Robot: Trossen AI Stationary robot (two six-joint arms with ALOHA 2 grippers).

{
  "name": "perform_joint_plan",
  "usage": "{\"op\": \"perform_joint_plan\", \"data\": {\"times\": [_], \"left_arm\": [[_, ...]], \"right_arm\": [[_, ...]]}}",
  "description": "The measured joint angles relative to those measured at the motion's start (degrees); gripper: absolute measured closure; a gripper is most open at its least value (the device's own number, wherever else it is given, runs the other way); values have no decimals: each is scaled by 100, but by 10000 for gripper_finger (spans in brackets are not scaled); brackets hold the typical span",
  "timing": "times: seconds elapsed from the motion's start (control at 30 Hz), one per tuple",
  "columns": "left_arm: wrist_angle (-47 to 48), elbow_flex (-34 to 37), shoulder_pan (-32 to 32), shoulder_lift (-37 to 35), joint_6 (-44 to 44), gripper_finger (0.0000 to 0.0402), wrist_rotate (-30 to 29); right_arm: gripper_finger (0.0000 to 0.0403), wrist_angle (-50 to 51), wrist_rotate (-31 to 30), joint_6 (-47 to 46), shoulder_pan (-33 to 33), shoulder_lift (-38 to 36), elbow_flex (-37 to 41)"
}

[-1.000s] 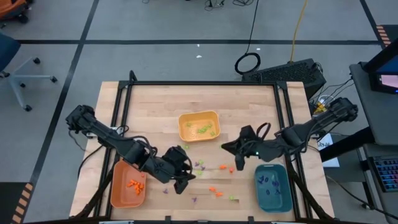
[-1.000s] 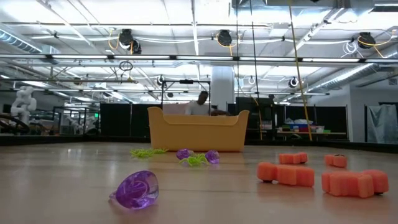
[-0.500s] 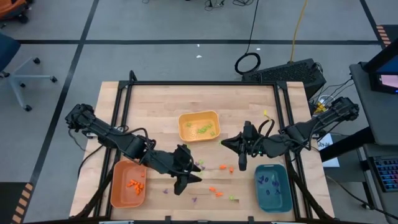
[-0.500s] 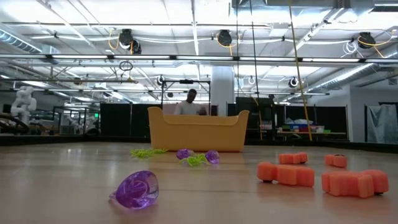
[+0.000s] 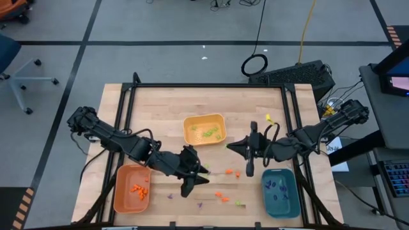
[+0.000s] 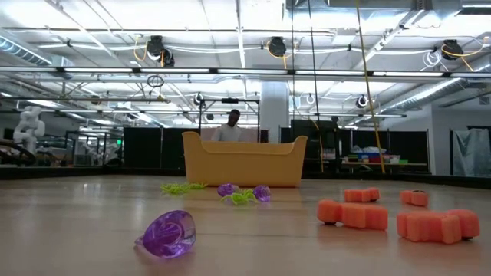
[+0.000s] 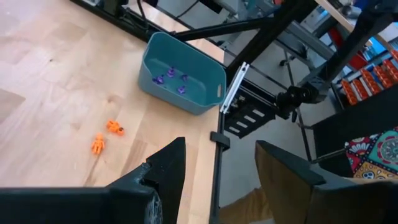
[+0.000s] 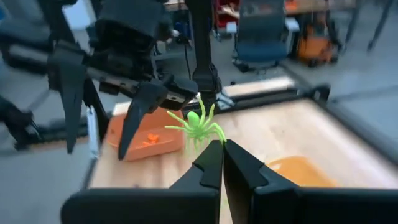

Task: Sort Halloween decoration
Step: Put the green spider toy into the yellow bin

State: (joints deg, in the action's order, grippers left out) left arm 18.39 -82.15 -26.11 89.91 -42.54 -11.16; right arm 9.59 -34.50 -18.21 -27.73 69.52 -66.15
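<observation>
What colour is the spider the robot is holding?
Light green plastic spider, pinched in the right end effector; right wrist view.

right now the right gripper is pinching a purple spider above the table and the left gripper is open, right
Nearly. The spider in the right gripper is light green, not purple, as the right wrist view shows. It is held above the table, and the left gripper is open.

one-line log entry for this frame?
right gripper: shut on green spider, beside yellow tray | left gripper: open, empty, over loose pieces | orange tray, teal tray: part filled
</observation>
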Motion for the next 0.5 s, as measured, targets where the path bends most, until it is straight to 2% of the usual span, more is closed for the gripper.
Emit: {"op": "perform_joint_plan", "data": {"times": [0.27, 0.5], "left_arm": [[5, 0, 17, 0, -44, 210, -2], [3, 0, 15, 0, -156, 210, -3]], "right_arm": [[403, -344, 2, 2579, 0, 0, 0], [403, -514, 2, 3360, 0, 0, 0]]}}
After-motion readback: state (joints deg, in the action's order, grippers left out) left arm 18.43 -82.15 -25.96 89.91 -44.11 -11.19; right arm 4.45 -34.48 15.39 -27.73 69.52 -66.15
